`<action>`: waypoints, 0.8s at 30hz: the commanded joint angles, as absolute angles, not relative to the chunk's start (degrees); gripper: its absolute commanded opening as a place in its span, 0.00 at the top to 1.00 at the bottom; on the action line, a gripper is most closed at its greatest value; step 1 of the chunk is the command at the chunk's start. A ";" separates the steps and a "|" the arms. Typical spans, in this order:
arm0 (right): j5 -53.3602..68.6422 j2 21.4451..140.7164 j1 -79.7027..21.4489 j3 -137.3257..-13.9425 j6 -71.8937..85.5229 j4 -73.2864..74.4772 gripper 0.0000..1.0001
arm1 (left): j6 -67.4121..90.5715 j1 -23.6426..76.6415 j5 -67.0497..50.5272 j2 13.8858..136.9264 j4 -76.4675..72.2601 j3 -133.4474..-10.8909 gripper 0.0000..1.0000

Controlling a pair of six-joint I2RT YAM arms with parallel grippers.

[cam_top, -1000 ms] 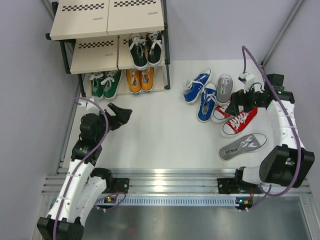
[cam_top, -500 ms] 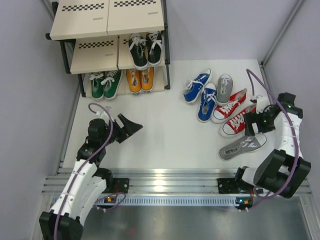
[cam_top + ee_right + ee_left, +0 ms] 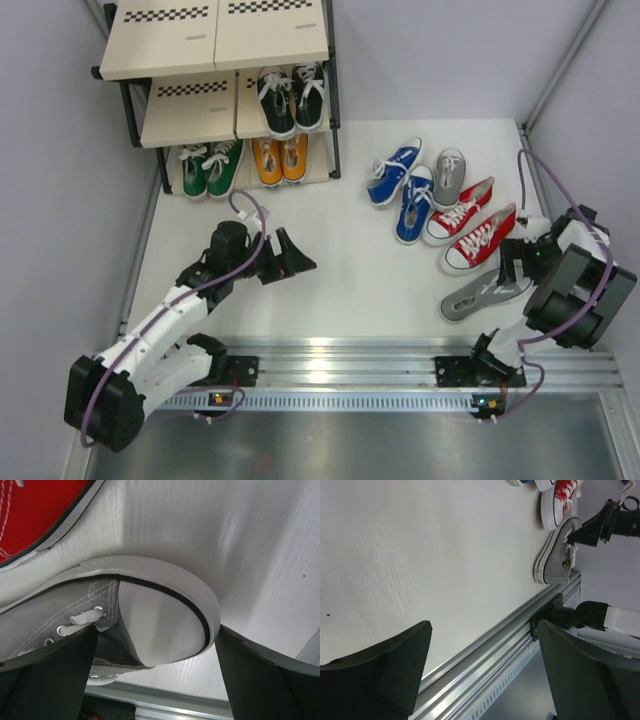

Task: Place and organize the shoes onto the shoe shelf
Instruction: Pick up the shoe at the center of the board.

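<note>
On the shoe shelf point(image 3: 170, 110), a black pair point(image 3: 290, 98) is on the middle tier, and a green pair point(image 3: 210, 168) and an orange pair point(image 3: 279, 160) are on the bottom tier. On the table lie two blue shoes point(image 3: 400, 188), an upright grey shoe point(image 3: 449, 175), two red shoes point(image 3: 470, 228) and a second upright grey shoe. My right gripper point(image 3: 522, 262) is open and straddles that shoe's white toe point(image 3: 160, 625); the fingers point(image 3: 45, 675) flank it. My left gripper point(image 3: 290, 262) hangs open and empty over bare table.
An aluminium rail point(image 3: 340, 352) runs along the near table edge, also seen in the left wrist view point(image 3: 485, 640). Grey walls close in on the left and right. The second grey shoe point(image 3: 555, 555) and a red shoe point(image 3: 560, 500) show far ahead of the left fingers.
My right gripper dropped from beside the red shoes down to the toe of the second grey shoe. My left arm swung right and toward the table's middle. Both stayed open.
</note>
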State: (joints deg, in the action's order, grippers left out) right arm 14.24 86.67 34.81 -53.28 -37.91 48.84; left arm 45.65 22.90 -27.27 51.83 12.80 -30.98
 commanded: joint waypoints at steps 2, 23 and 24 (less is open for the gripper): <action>14.24 90.26 35.16 -51.34 -37.17 41.58 0.02 | 45.09 27.50 -25.32 53.70 7.21 -33.22 0.08; 35.85 76.56 46.32 -62.13 -52.02 68.01 1.00 | 48.43 32.08 -29.18 57.30 -8.52 -33.04 0.07; 38.64 75.25 46.32 -63.88 -52.21 69.68 1.00 | 48.25 32.34 -29.44 57.74 -8.79 -33.48 0.07</action>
State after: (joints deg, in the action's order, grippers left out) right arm 26.57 80.34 45.71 -57.95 -47.99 58.50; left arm 48.34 31.59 -27.27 56.42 -2.33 -31.29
